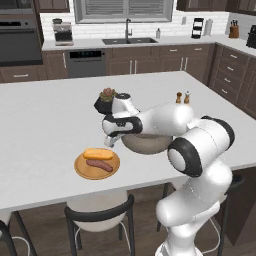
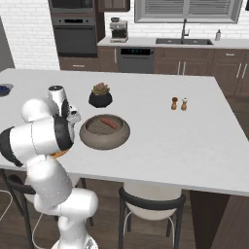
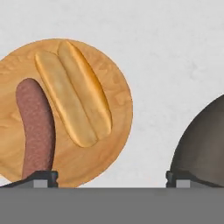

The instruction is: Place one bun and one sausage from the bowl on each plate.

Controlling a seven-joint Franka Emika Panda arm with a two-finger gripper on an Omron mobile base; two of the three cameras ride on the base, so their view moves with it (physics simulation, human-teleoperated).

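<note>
The orange-brown wooden plate (image 3: 117, 103) holds one bun (image 3: 72, 98) and one dark red sausage (image 3: 37, 127) side by side. My gripper (image 3: 111, 179) hangs open just above the counter between this plate (image 1: 81, 171) and the bowl (image 3: 203, 140), with nothing between its fingertips (image 3: 41, 178). From the base, the gripper (image 1: 110, 142) sits just right of the bun (image 1: 98, 153). The grey-brown bowl (image 2: 97, 141) holds another sausage (image 2: 108, 122); my arm partly covers the bowl (image 1: 150, 145) from the left side. The pale grey-rimmed plate is out of view.
A dark pot with a plant (image 2: 100, 97) stands just behind the bowl. Two shakers (image 2: 179, 103) stand further right on the white island counter. A small bowl of blue berries (image 2: 4, 89) sits at the far left edge. Stools stand under the counter's near edge.
</note>
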